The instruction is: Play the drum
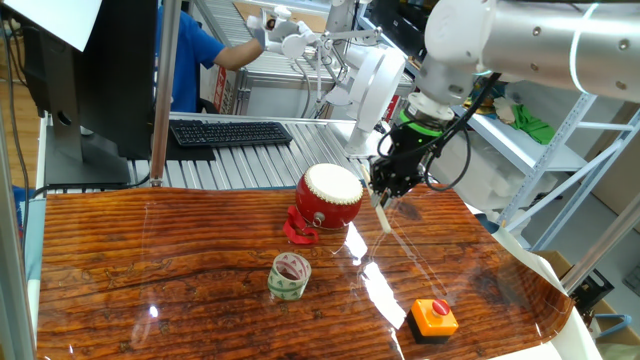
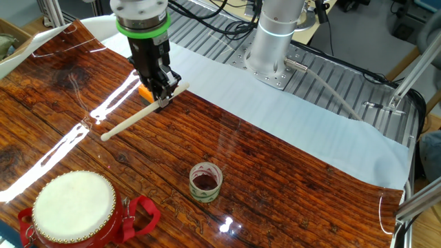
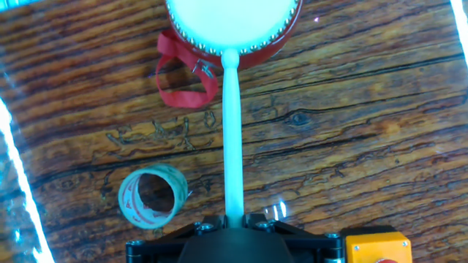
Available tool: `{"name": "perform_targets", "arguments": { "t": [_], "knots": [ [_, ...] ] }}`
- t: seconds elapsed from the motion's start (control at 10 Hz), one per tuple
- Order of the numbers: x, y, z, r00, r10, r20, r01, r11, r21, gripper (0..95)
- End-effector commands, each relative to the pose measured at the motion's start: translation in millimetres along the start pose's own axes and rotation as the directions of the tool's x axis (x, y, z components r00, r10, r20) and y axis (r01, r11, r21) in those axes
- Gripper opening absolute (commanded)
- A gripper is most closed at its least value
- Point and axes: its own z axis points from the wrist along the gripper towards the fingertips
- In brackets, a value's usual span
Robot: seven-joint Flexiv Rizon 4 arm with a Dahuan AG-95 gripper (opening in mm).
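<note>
The red drum (image 1: 330,198) with a cream-white skin stands on the wooden table, also seen in the other fixed view (image 2: 74,209) and at the top of the hand view (image 3: 232,25). My gripper (image 1: 385,190) is shut on a pale drumstick (image 2: 141,114) and holds it above the table to the drum's right. In the hand view the stick (image 3: 232,139) runs from the jaws up to the drum's near rim, its tip at the edge of the skin. A red strap (image 3: 183,73) hangs off the drum's side.
A green-rimmed tape roll (image 1: 290,276) lies in front of the drum. An orange push button on a black base (image 1: 434,318) sits at the front right. A keyboard (image 1: 230,132) and a person in blue are behind the table.
</note>
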Motion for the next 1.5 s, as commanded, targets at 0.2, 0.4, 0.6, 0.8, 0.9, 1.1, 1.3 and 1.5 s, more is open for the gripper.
{"name": "perform_targets", "arguments": {
  "t": [0.2, 0.4, 0.6, 0.8, 0.9, 1.1, 1.3, 1.5],
  "knots": [
    [-1.7, 0.0, 0.0, 1.0, -0.013, 0.01, 0.013, 1.0, 0.004, 0.0],
    [-22.8, -3.7, -4.1, 0.999, -0.041, 0.024, 0.041, 0.999, 0.003, 0.0],
    [-56.0, -5.9, -12.3, 0.998, -0.054, 0.014, 0.054, 0.998, 0.011, 0.0],
    [-89.6, -2.1, -8.1, 0.998, -0.04, -0.055, 0.042, 0.998, 0.036, 0.0],
    [-97.7, 0.0, -2.2, 0.996, -0.02, -0.085, 0.024, 0.999, 0.047, 0.0],
    [-105.8, -1.1, 9.2, 0.992, -0.006, -0.123, 0.015, 0.997, 0.071, 0.0],
    [-112.6, -10.1, 22.2, 0.988, -0.001, -0.153, 0.013, 0.997, 0.078, 0.0],
    [-115.8, -14.3, 31.0, 0.985, 0.008, -0.17, 0.008, 0.996, 0.089, 0.0]
  ]
}}
